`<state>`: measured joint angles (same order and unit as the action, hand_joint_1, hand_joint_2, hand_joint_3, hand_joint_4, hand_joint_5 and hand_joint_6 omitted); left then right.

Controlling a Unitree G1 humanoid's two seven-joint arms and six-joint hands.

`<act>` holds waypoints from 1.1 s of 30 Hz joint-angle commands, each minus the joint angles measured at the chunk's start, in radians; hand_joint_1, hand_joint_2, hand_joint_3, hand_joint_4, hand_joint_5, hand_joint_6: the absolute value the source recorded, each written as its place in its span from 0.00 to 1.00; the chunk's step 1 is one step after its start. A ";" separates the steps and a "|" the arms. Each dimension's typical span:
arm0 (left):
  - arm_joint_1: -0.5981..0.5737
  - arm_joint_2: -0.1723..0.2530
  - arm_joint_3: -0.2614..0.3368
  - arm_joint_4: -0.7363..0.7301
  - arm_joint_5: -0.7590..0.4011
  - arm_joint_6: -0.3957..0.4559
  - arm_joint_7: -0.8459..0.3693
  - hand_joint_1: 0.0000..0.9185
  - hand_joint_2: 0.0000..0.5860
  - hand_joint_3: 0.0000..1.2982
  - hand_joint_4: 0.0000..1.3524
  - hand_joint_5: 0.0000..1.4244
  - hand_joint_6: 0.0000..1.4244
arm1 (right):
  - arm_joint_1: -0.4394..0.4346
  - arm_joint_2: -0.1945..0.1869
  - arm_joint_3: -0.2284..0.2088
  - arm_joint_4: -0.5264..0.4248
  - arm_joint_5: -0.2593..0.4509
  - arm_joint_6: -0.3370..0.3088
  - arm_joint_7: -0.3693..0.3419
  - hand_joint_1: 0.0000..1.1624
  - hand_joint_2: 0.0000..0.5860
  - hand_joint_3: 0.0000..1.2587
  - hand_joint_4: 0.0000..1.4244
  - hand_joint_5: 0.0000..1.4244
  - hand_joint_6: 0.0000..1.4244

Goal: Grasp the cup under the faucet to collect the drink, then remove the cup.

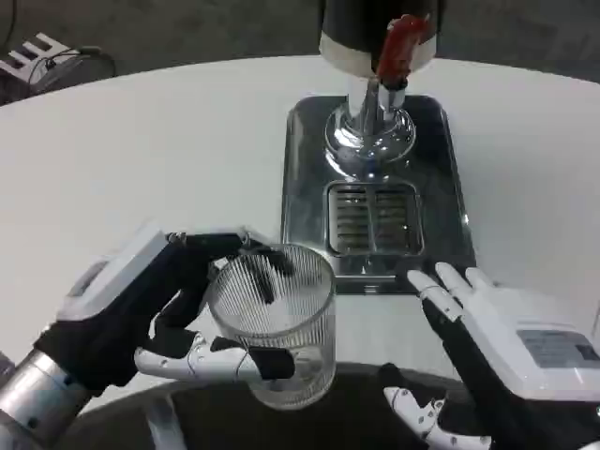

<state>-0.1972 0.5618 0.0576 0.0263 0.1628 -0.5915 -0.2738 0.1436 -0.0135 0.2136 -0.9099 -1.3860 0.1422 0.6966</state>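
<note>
One cup held by left hand; right hand empty.

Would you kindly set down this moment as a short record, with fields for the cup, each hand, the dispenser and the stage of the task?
cup: clear ribbed cup, upright, near the table's front edge, short of the drip tray
cup contents: none visible
left hand: left hand grips the cup, fingers wrapped round it
right hand: right hand holds nothing, fingers spread, beside the tray's front corner
dispenser: faucet with red lever, above the grate
stage: cup grasped, not yet under the faucet
</note>
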 commanded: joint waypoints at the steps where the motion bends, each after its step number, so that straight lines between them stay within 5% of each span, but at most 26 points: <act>1: -0.011 -0.006 -0.005 0.008 -0.008 -0.018 -0.005 0.50 0.14 0.83 0.88 0.99 1.00 | 0.004 0.002 -0.003 -0.008 0.006 -0.013 0.007 0.32 0.77 0.07 0.00 0.00 0.03; 18: -0.130 -0.036 -0.024 0.132 0.047 -0.012 0.028 0.51 0.13 0.83 0.88 0.99 1.00 | 0.015 0.020 -0.014 -0.018 0.000 -0.006 0.003 0.32 0.77 0.08 0.00 0.00 0.03; 33: -0.526 -0.089 -0.115 0.643 0.244 -0.042 0.237 0.51 0.13 0.83 0.88 0.99 1.00 | 0.108 0.017 -0.080 -0.106 0.054 -0.032 -0.015 0.32 0.77 0.08 0.00 0.00 0.03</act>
<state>-0.6790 0.4820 -0.0498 0.6343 0.4020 -0.6086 -0.0795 0.2359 0.0050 0.1435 -0.9935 -1.3443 0.1235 0.6945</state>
